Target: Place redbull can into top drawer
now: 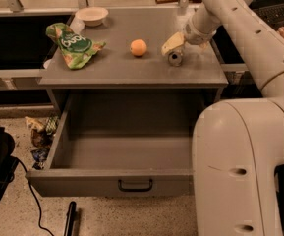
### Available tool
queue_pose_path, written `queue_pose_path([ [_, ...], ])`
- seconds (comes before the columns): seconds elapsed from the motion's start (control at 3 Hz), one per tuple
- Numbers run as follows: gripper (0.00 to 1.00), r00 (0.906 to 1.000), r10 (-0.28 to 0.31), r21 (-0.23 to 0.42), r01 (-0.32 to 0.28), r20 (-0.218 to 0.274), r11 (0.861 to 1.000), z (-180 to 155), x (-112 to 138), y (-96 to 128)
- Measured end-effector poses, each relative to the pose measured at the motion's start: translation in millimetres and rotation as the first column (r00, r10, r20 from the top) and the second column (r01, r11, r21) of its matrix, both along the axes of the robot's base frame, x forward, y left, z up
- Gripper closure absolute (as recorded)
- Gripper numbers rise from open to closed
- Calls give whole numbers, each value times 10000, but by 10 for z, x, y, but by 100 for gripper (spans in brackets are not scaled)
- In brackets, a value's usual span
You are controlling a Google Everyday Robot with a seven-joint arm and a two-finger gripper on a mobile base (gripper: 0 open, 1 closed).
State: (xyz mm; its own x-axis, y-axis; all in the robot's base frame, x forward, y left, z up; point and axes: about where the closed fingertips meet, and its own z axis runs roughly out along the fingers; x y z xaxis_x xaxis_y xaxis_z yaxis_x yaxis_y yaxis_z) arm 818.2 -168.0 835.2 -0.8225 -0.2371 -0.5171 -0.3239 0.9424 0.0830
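Observation:
The redbull can (175, 58) is on the right part of the grey cabinet top (117, 70), tilted so its round end faces the camera. My gripper (173, 47) reaches down from the arm at the upper right and is still open over the can's upper part. The top drawer (107, 182) is pulled out below the cabinet top. Its inside is bare, and a small dark handle (135, 185) sits at the centre of its front panel.
An orange ball (138, 47) lies left of the can, with a green snack bag (74, 44) and a white bowl (92, 15) further left. My bulky white body (240, 171) stands right of the drawer. Wrappers (41, 132) and a black cable (31, 195) lie on the floor at left.

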Motion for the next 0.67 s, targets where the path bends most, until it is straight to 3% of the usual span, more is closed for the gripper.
queue_pose_path([
  [0.67, 65, 10000, 76, -60, -76, -9, 10000, -58, 16, 41],
])
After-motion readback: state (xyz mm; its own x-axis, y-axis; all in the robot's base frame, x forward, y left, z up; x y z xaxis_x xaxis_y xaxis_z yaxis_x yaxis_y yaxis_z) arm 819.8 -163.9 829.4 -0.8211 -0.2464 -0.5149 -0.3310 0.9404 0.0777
